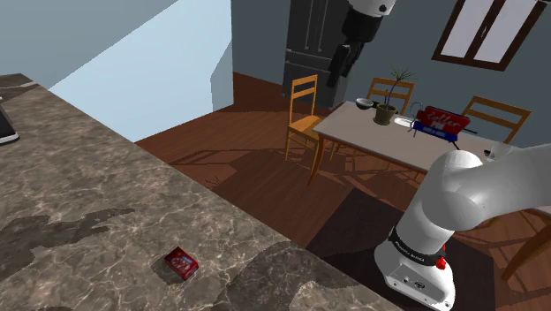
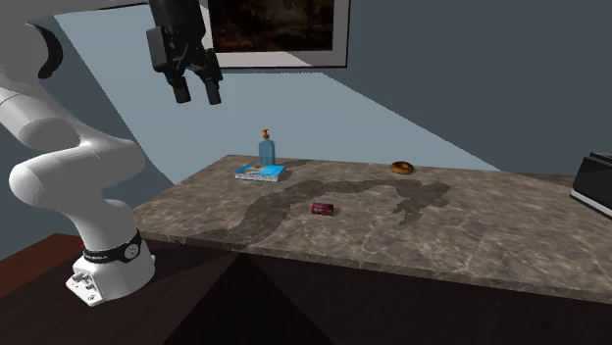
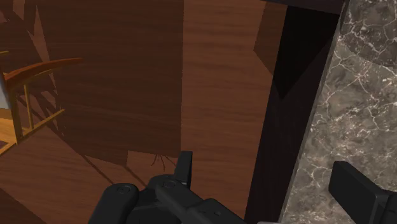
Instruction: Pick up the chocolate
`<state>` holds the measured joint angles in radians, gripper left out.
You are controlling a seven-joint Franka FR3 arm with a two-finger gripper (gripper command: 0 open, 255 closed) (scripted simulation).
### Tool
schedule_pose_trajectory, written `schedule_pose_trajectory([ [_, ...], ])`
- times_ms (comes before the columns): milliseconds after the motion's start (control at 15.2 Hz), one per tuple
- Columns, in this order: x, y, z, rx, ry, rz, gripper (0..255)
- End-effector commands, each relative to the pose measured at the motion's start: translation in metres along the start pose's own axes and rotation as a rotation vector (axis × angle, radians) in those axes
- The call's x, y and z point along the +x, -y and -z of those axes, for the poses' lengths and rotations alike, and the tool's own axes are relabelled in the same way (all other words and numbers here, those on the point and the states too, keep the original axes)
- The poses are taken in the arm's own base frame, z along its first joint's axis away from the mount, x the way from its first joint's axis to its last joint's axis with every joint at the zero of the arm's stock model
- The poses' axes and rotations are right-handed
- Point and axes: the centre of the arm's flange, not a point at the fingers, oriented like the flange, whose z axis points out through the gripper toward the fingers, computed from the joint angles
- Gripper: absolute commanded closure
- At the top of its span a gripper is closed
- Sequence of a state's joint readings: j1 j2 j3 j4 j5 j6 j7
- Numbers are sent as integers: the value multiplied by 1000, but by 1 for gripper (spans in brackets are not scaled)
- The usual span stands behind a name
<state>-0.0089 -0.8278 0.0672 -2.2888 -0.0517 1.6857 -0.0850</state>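
Your pincer (image 2: 197, 95) hangs released in the upper left of the second exterior view. Its two black fingers (image 2: 182, 94) stand apart with nothing between them. In the shoulder view it sits at the top of the frame, a little right of centre. Seen from the wrist, the pincer (image 3: 263, 164) looks down mostly on the wooden floor (image 3: 127, 76). The veined stone of the counter (image 3: 366, 89) comes in beside just one finger, so you are hanging outboard of the counter's edge rather than over it.

From there the chocolate (image 2: 322, 208) lies below and to the right in the second exterior view. It is a small red packet lying flat on the stone near the middle of the frame. In the shoulder view the chocolate (image 1: 180, 262) sits in the lower left, well apart from the pincer up top.

Its long axis runs nearly across the second exterior view, and in the shoulder view it slants from upper left to lower right. To my eye, your move is to carry the pincer inward over the edge, then down. You would turn the wrist so the fingers close across the packet's short side.

The blue bottle (image 2: 266, 149) and the doughnut (image 2: 403, 168) stand well apart from the packet, toward the far edge, so they should not crowd your approach.
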Motion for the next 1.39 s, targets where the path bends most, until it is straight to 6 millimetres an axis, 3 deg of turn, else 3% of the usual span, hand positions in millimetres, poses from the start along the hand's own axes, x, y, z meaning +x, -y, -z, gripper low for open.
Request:
schedule_pose_trajectory([
  [0, 0, 0, 0, 0, 0, 0, 0],
  [1320, 71, 191, -164, 52, 88, 30, 0],
])
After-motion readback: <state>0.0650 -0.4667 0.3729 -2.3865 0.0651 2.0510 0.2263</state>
